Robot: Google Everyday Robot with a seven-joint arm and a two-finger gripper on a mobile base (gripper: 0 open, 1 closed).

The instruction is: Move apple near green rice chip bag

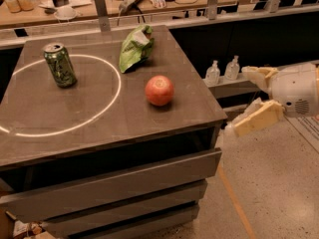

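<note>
While poised beyond the right edge of the tabletop (75, 113), over the floor: pincer (241, 101) released, fingers spread wide, holding nothing. Apple (159, 90) resting on the right part of the tabletop, well apart from the pincer. Green chip bag (134, 48) lying behind the apple toward the back edge, near but not touching. Soda can (60, 64) upright at left, inside a white ring (119, 81).

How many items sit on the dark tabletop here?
3: the soda can at back left, the green rice chip bag at back centre, the apple towards the right edge. None seems hidden. The gripper, open, is right of the table, holding nothing.
</note>
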